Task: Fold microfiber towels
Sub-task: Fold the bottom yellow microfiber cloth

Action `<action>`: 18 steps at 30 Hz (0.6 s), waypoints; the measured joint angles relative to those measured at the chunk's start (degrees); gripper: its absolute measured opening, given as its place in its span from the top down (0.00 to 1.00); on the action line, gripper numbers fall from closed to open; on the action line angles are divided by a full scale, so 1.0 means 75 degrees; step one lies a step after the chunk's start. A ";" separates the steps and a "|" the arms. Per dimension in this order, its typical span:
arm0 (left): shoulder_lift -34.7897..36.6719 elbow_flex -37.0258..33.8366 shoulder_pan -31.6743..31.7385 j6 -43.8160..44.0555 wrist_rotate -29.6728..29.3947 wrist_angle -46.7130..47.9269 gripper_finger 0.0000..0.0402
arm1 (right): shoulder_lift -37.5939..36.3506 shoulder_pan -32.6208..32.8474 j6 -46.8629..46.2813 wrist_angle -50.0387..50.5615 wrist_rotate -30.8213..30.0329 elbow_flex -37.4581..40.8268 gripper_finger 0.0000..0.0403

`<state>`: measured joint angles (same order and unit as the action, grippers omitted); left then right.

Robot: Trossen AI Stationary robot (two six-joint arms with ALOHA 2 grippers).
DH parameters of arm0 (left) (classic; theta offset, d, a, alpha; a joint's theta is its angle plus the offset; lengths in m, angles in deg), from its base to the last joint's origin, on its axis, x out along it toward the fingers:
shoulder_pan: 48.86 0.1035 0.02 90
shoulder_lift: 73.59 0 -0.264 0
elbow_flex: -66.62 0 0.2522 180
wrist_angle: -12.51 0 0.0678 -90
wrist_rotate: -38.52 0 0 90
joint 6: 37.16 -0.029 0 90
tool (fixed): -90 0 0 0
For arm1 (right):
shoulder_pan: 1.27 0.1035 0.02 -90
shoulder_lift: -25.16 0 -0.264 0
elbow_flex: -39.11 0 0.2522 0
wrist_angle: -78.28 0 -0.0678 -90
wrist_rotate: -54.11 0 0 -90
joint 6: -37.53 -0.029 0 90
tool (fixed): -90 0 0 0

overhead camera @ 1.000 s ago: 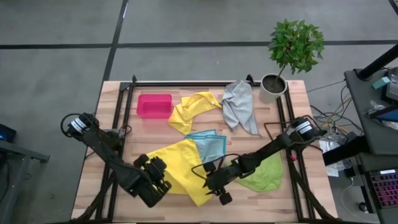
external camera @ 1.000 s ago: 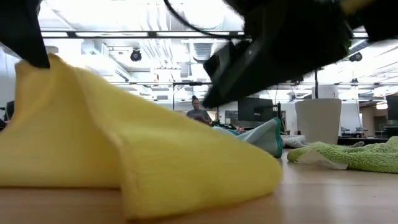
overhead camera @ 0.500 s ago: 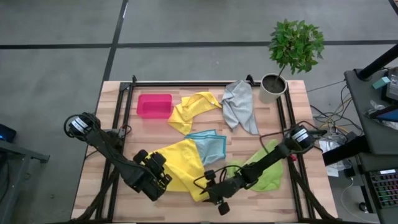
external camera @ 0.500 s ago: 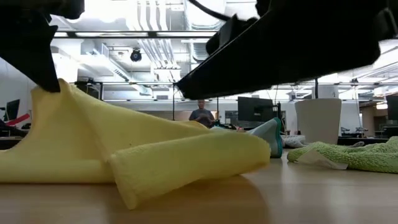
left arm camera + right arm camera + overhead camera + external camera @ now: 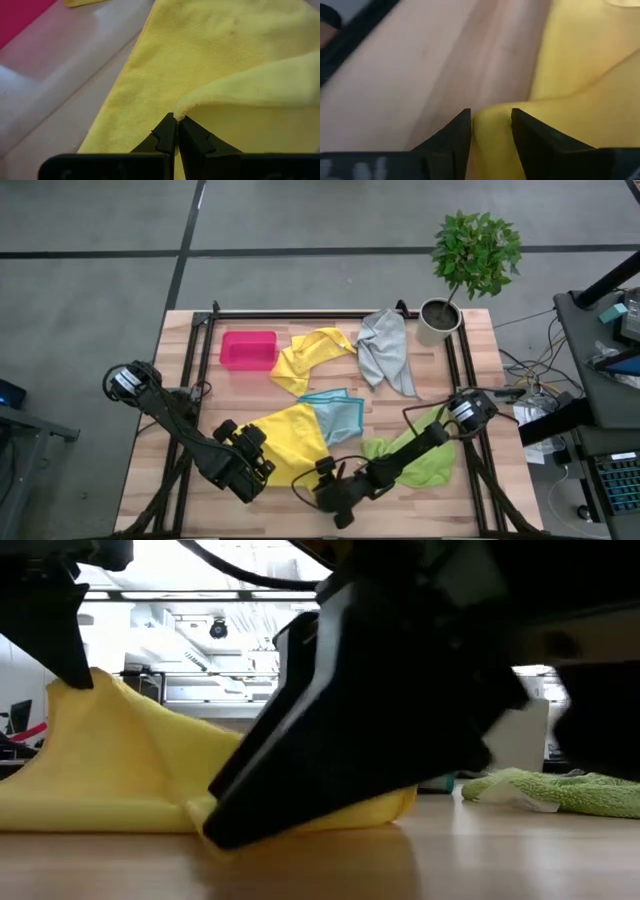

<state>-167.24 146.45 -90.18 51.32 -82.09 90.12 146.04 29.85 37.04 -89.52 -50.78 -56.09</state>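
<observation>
Near the bench's front edge, my left gripper (image 5: 176, 120) and right gripper (image 5: 491, 122) pinch the soft yellow microfiber towel (image 5: 290, 442); this towel is partly folded over.

No readable text, label, brand, number or sign is showing in any of the 4 views.
</observation>
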 joint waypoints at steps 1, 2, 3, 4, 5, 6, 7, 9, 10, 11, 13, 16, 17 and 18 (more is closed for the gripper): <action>0.0000 0.0000 0.0000 -0.0036 0.0003 0.0000 1.00 | 0.0000 0.0000 -0.0037 0.0125 -0.0024 -0.0051 0.68; 0.0000 0.0000 0.0000 -0.0055 0.0010 -0.0010 1.00 | 0.0000 -0.0003 -0.0089 0.0225 -0.0033 -0.0084 0.69; 0.0000 0.0000 0.0000 -0.0065 0.0016 -0.0018 1.00 | 0.0000 -0.0003 -0.0139 0.0283 -0.0030 -0.0095 0.70; 0.0000 0.0000 0.0000 -0.0071 0.0017 -0.0016 1.00 | 0.0000 -0.0003 -0.0176 0.0345 -0.0030 -0.0093 0.72; 0.0000 0.0000 0.0000 -0.0086 0.0019 -0.0028 1.00 | 0.0009 0.0000 -0.0208 0.0365 -0.0025 -0.0085 0.73; 0.0000 0.0000 -0.0003 -0.0101 0.0022 -0.0030 1.00 | 0.0012 0.0000 -0.0248 0.0341 -0.0022 -0.0054 0.74; 0.0000 0.0000 -0.0003 -0.0104 0.0029 -0.0029 1.00 | 0.0012 0.0001 -0.0298 0.0344 -0.0017 -0.0013 0.76; 0.0000 0.0000 -0.0006 -0.0110 0.0035 -0.0032 1.00 | 0.0012 0.0003 -0.0373 0.0303 0.0005 0.0052 0.80; 0.0000 0.0000 -0.0005 -0.0110 0.0045 -0.0030 1.00 | 0.0012 0.0003 -0.0383 0.0295 0.0017 0.0083 0.83; 0.0000 0.0000 -0.0004 -0.0120 0.0068 -0.0029 1.00 | 0.0011 0.0003 -0.0372 0.0285 0.0038 0.0095 0.86; 0.0000 0.0000 -0.0005 -0.0263 0.0211 -0.0058 1.00 | -0.0022 0.0025 -0.0311 0.0319 0.0040 0.0100 0.92; 0.0000 0.0005 -0.0008 -0.0329 0.0662 -0.0077 1.00 | -0.0198 0.0100 -0.0145 0.0514 0.0005 0.0122 0.97; 0.0000 0.0037 -0.0034 -0.0363 0.0888 -0.0062 1.00 | -0.0294 0.0116 -0.0129 0.0590 0.0005 0.0123 0.97; 0.0000 0.0076 -0.0068 -0.0460 0.1098 -0.0103 1.00 | -0.0432 0.0130 -0.0129 0.0741 0.0007 0.0123 0.97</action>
<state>-167.24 147.02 -90.69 47.87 -73.85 89.35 142.79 30.82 36.07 -83.96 -50.73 -55.16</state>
